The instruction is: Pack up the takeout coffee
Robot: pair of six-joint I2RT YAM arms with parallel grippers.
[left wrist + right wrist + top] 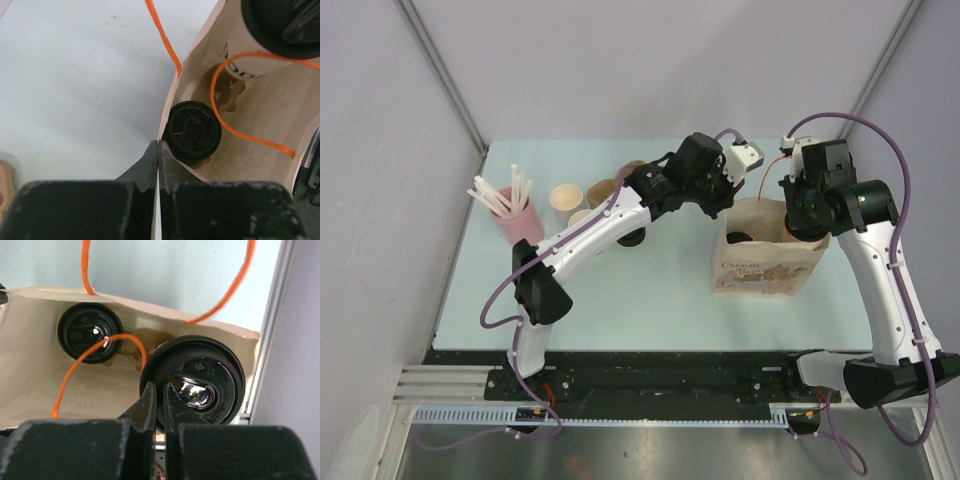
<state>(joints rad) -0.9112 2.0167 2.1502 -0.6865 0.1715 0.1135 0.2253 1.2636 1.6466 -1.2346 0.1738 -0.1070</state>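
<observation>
Black-lidded, the white-sided cup (210, 380) hangs clamped by its lid rim in the right hand (159, 391), over the paper bag (760, 272). The other lidded cup (90, 332) sits below it, inside. The left hand (158, 147) pinches the bag's rim. Next, likely: lower beside that cup, then release.

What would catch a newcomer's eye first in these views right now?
The right gripper pinches the black lid rim of a white-sided coffee cup, holding it at the mouth of the open paper bag, right of centre on the table. A second black-lidded cup sits deep inside the bag. The left gripper is shut on the bag's rim.
</observation>
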